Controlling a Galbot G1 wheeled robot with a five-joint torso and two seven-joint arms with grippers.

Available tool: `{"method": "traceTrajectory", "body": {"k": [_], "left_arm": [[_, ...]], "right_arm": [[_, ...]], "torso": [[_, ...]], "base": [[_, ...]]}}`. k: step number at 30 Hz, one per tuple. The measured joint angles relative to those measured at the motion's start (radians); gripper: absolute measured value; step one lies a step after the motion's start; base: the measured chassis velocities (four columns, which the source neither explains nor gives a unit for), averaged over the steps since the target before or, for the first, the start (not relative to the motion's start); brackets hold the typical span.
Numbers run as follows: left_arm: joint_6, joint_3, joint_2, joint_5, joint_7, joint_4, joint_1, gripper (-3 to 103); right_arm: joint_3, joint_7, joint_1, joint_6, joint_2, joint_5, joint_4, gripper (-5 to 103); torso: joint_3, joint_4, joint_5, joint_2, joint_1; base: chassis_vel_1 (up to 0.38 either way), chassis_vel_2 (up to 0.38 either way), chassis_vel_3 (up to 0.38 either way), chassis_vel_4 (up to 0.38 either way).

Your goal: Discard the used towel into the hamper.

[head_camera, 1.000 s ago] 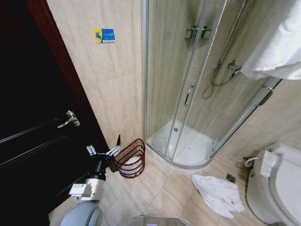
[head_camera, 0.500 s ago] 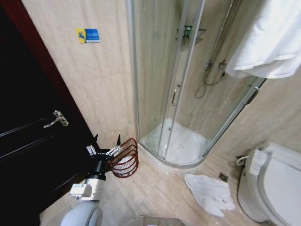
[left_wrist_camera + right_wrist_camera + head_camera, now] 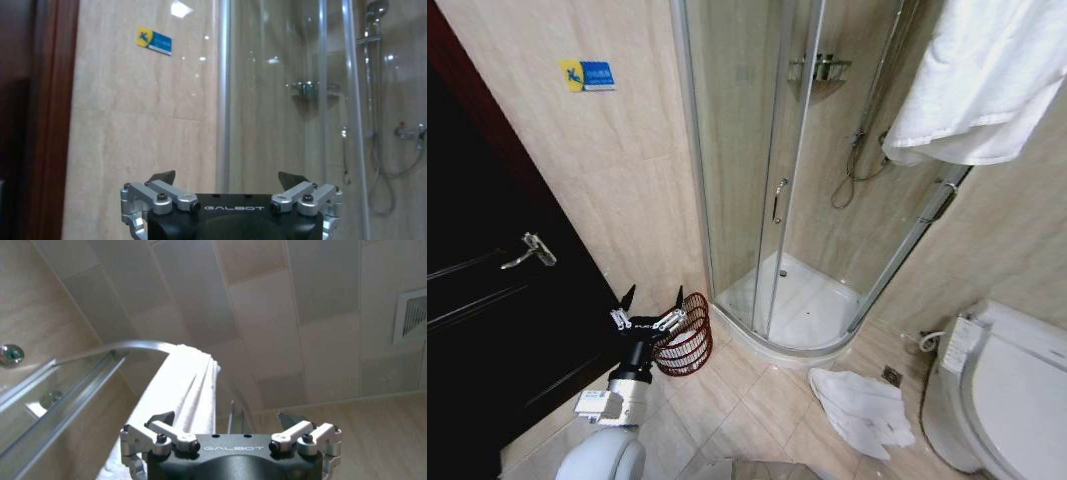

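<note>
The hamper (image 3: 684,341) sits on the tiled floor against the beige stone wall, between the dark door (image 3: 497,330) and the curved glass shower (image 3: 772,200). It is a small round basket of red-brown wire weave, flaring to its rim.

The left gripper (image 3: 653,299) hangs just in front of the hamper's rim, its black pointed fingers spread wide with nothing between them; its wrist view looks at the wall and the shower's chrome frame.

A crumpled white towel (image 3: 859,411) lies on the floor tiles well apart from the hamper, between the shower's raised lip and the smooth white toilet (image 3: 1002,390).

The right gripper (image 3: 227,418) is also wide open and empty, pointed up at a folded white towel (image 3: 180,390) draped over the shower's curved metal rail (image 3: 80,365), below the panelled ceiling.
</note>
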Motion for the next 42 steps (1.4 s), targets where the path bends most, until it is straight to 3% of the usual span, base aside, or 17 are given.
{"method": "traceTrajectory", "body": {"k": [13,34,42], "left_arm": [[0.000,0.000,0.000,0.000,0.000,0.000,0.000,100],[0.000,0.000,0.000,0.000,0.000,0.000,0.000,100],[0.000,0.000,0.000,0.000,0.000,0.000,0.000,100]], "right_arm": [[0.018,0.012,-0.010,-0.045,0.012,0.016,0.008,100],[0.001,-0.004,-0.020,-0.043,0.030,0.012,0.023,100],[-0.016,-0.020,-0.010,-0.004,0.025,0.016,0.012,100]], "torso": [[0.000,0.0002,0.0004,0.000,0.000],[0.000,-0.0002,0.0012,0.000,0.000],[0.000,0.0000,0.0000,0.000,0.000]], "base": [[0.060,0.057,0.062,0.052],[-0.092,-0.048,0.095,0.049],[-0.036,-0.012,0.036,0.008]]}}
